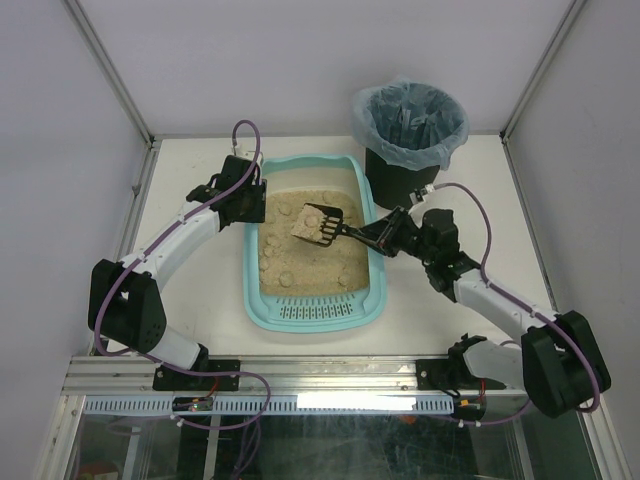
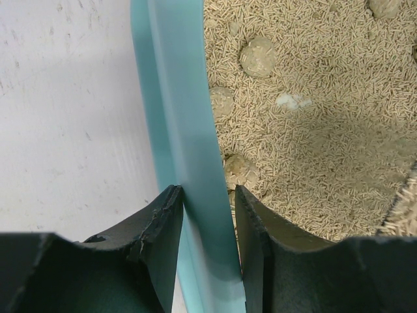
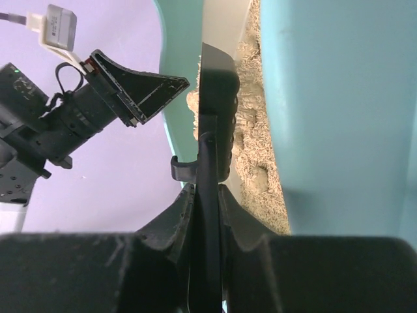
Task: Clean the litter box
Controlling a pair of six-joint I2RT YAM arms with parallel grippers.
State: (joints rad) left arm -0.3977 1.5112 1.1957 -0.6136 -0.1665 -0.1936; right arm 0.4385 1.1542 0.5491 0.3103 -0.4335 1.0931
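The light teal litter box [image 1: 258, 312] sits mid-table, filled with beige litter and several clumps [image 2: 258, 56]. My left gripper [image 1: 250, 207] is shut on the box's left rim [image 2: 186, 137], one finger outside and one inside. My right gripper [image 1: 385, 236] is shut on the handle of the small black slotted scoop [image 1: 322, 226], which is held over the far part of the litter with a load of litter in it. In the right wrist view the scoop [image 3: 215, 98] is seen edge-on, between the fingers, with the box wall [image 3: 339, 111] to its right.
A black round bin [image 1: 408, 133] with a bluish bag liner stands behind the box's right far corner, close to the right arm. Metal frame posts rise at the table's far corners. Bare tabletop lies left and right of the box.
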